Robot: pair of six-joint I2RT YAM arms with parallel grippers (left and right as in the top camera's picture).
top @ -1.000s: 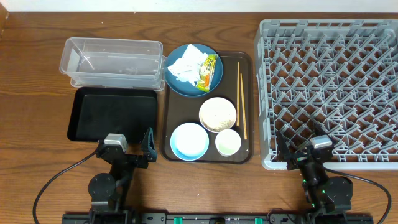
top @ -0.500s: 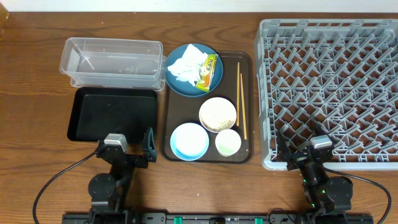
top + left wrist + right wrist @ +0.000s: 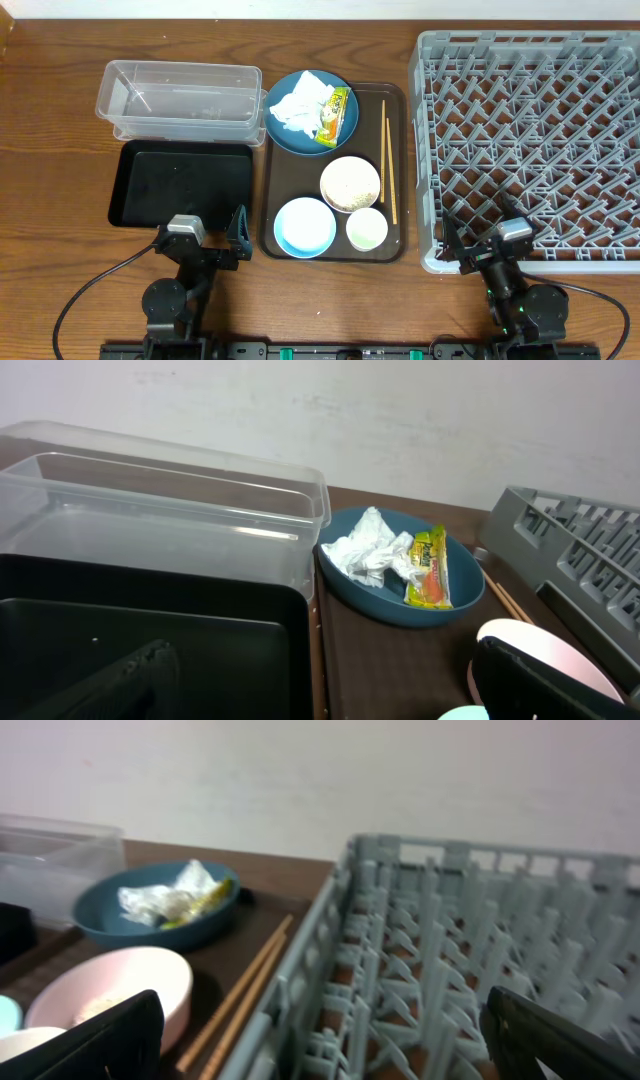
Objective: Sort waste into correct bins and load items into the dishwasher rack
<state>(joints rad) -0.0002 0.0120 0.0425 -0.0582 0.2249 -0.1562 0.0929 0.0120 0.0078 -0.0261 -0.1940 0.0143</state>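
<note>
Left gripper (image 3: 205,245) and right gripper (image 3: 482,245): fingers spread wide, holding nothing. The dark-blue plate (image 3: 348,130), bearing tissue paper (image 3: 293,108) and snack wrapper (image 3: 336,112), sits at the brown tray's (image 3: 295,175) 12 o'clock. Overhead alone shows the small cup (image 3: 367,229) whole. The right wrist view shows chopsticks (image 3: 245,985) beside the dishwasher rack (image 3: 430,970).

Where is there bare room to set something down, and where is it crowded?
Free: inside the black tray, clear tub and dishwasher rack; bare table left of tub and tray. Crowded: the brown tray, packed with dark-blue plate, white bowl, light-blue bowl, cup, chopsticks.
</note>
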